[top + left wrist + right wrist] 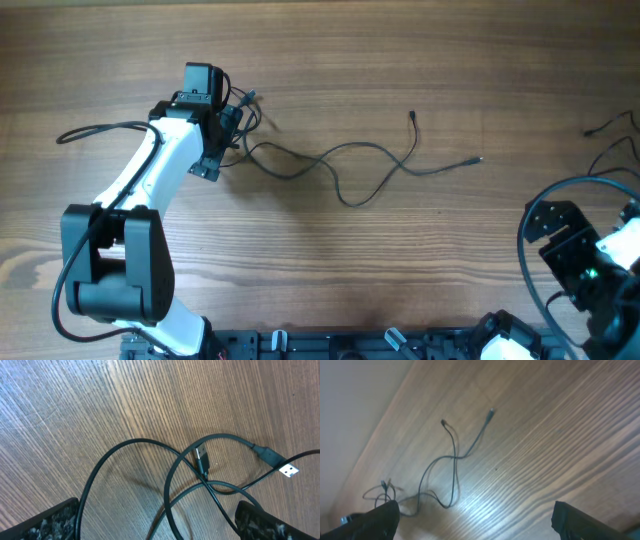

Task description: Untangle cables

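Note:
Thin black cables (340, 165) lie on the wooden table. They are tangled in loops at the left (245, 115), and two strands run right to tiny tips (412, 116). My left gripper (232, 128) is open over the tangle. In the left wrist view its fingers (157, 521) straddle crossing loops (207, 485), with two USB plugs (201, 458) beyond them; nothing is gripped. My right gripper (548, 222) is open and empty at the near right, far from the cables. The right wrist view (475, 520) shows the cables (451, 460) in the distance.
Another thin black wire (612, 135) lies at the far right edge of the table. A thicker black arm cable (100, 130) trails left from the left arm. A blue-black cable (560, 190) loops around the right arm's wrist.

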Action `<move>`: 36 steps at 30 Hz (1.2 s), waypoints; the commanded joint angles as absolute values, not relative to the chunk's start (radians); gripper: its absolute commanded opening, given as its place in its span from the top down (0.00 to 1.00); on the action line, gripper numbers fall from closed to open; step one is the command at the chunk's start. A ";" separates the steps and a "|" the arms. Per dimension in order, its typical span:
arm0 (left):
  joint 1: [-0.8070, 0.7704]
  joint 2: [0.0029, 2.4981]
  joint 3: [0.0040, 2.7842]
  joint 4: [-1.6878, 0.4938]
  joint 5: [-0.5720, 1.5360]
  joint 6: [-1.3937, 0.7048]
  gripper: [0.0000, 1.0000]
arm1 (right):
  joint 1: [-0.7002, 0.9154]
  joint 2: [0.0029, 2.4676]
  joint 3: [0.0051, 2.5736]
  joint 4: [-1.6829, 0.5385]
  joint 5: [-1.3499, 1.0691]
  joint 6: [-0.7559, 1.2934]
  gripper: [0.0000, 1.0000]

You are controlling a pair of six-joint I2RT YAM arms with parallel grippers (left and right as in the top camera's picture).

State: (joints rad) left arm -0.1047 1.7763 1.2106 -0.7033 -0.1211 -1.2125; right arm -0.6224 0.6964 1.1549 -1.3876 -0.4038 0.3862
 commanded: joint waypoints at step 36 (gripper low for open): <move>-0.103 1.752 1.211 -0.670 -0.096 -1.104 0.84 | -0.619 0.698 0.956 -1.216 -0.417 0.706 0.00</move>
